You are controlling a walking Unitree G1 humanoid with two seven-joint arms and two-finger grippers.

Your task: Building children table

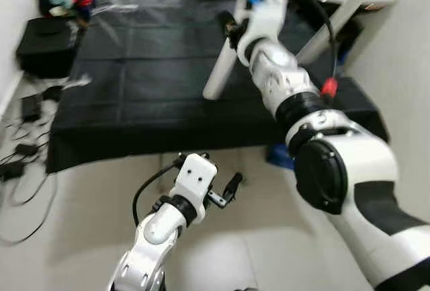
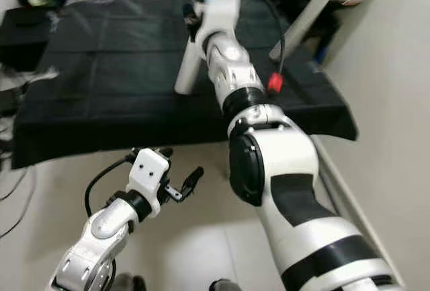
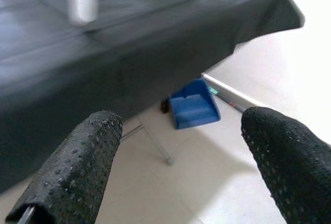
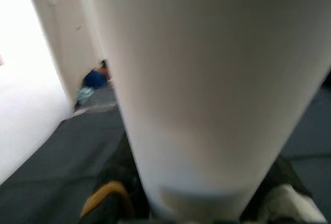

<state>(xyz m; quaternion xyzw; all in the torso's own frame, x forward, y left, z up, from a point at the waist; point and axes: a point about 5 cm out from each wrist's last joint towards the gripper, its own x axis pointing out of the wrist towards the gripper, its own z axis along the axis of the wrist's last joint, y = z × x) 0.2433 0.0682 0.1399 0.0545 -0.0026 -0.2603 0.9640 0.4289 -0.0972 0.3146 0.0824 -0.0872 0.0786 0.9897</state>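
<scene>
A white round table leg (image 1: pixel 219 72) slants over the black-covered table (image 1: pixel 134 82), its lower end close to the cloth. My right gripper (image 1: pixel 233 30) is shut on the leg's upper part, with the arm stretched forward over the table. In the right wrist view the leg (image 4: pixel 207 89) is seen very close between the fingers. My left gripper (image 1: pixel 216 178) is held at about table-top height in front of the table's near edge. It is open, with both fingertips (image 3: pixel 77 167) wide apart and nothing between them.
A blue dustpan-like scoop (image 3: pixel 194 110) lies on the floor under the table's right end. A black box (image 1: pixel 47 46) and cables (image 1: pixel 23 150) sit at the left. A long white bar (image 1: pixel 342 15) leans at the far right, next to a white wall (image 1: pixel 403 56).
</scene>
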